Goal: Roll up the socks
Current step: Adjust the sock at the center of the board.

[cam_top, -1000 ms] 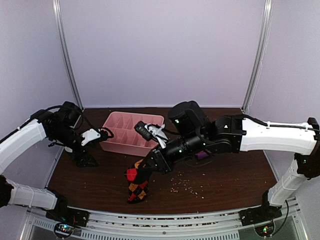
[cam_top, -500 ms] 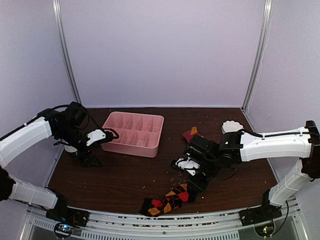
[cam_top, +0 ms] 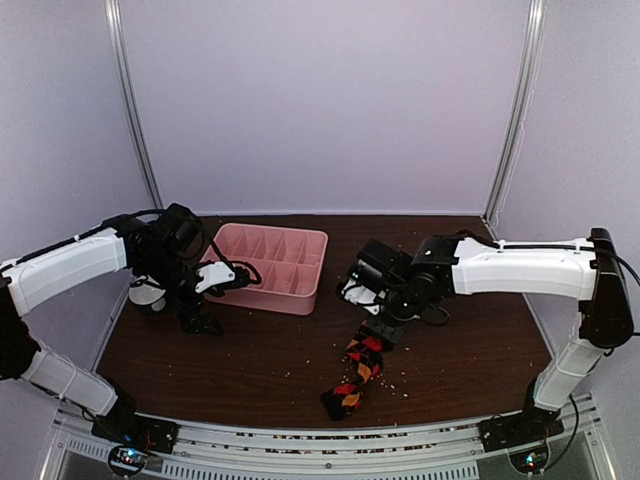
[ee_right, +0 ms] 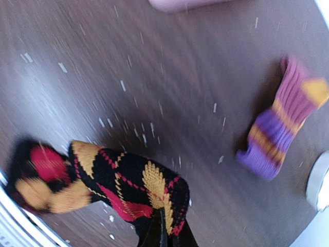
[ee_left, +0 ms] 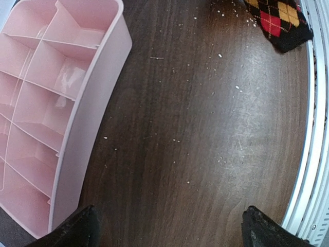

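Note:
A black, red and yellow argyle sock (cam_top: pixel 352 378) hangs from my right gripper (cam_top: pixel 383 334) with its lower end on the dark table near the front edge. In the right wrist view the gripper (ee_right: pixel 167 232) is shut on one end of this sock (ee_right: pixel 118 180). A second sock, striped purple and orange (ee_right: pixel 281 123), lies crumpled on the table beyond it; the right arm hides it in the top view. My left gripper (cam_top: pixel 243 272) is open and empty beside the pink tray (cam_top: pixel 262 296). In the left wrist view the gripper (ee_left: pixel 169 231) hovers over bare table, with the argyle sock (ee_left: pixel 280 20) far off.
The pink tray (ee_left: pixel 92 113) has several empty compartments. Small pale crumbs (cam_top: pixel 400 375) are scattered on the table. A small white object (cam_top: pixel 148 293) sits at the left under my left arm. A white object (ee_right: pixel 320 180) shows at the right wrist view's edge. A metal rail (cam_top: pixel 320 440) runs along the front.
My right gripper moved right and down, lowering the argyle sock toward the table. My left arm moved right, closer to the tray.

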Robot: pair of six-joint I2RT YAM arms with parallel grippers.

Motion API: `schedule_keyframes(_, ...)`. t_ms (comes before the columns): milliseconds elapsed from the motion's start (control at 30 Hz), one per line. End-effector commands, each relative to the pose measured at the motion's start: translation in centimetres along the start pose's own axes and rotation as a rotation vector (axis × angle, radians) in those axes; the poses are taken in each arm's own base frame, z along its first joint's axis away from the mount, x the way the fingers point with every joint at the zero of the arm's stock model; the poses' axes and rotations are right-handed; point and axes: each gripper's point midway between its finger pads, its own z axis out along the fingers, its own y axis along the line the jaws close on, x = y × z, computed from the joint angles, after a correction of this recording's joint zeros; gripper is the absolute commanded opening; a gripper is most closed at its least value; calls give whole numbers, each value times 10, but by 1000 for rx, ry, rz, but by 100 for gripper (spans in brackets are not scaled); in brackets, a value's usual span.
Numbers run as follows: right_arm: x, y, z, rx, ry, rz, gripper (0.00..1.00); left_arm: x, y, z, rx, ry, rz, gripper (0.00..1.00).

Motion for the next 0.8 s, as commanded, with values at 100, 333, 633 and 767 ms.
schedule_keyframes(100, -96, 42, -79, -109, -355, -150, 0, 9, 38, -36, -131, -95, -157, 98)
schedule_keyframes(333, -111, 107, -110, -296, -414, -302, 0, 23, 45, -62, -204, -134, -223, 98)
schedule_keyframes(633, -35, 59, -23, -37, -90, -399, 0, 21, 32, -58, -143, -153, -213, 98)
schedule_keyframes(767, -25, 20, 0, 104, -6, -376, 0, 19, 29, -48, -109, -136, -208, 98)
